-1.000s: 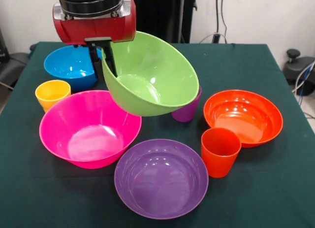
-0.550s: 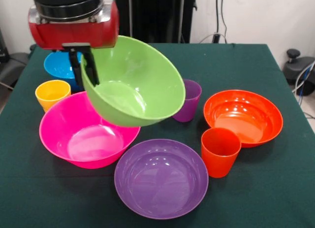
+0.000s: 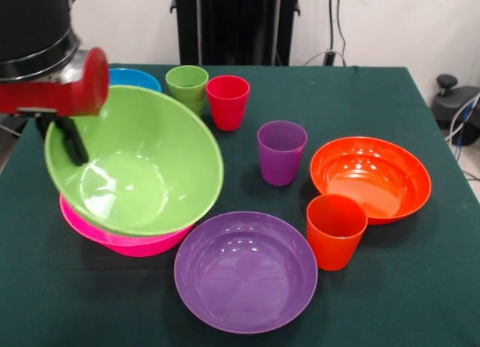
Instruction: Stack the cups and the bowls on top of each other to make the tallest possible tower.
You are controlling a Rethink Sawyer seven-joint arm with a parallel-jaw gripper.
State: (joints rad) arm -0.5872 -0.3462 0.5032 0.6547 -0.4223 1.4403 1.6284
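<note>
We have the gripper (image 3: 71, 141) at frame left clamped on the green bowl (image 3: 142, 163) rim; bowl is tilted, mouth facing lower right, hanging directly over the pink bowl (image 3: 127, 240); next move looks like level and lower straight down.

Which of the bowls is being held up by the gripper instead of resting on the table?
The green bowl: the gripper clamps its rim and holds it tilted over the pink bowl; the others sit flat.
</note>
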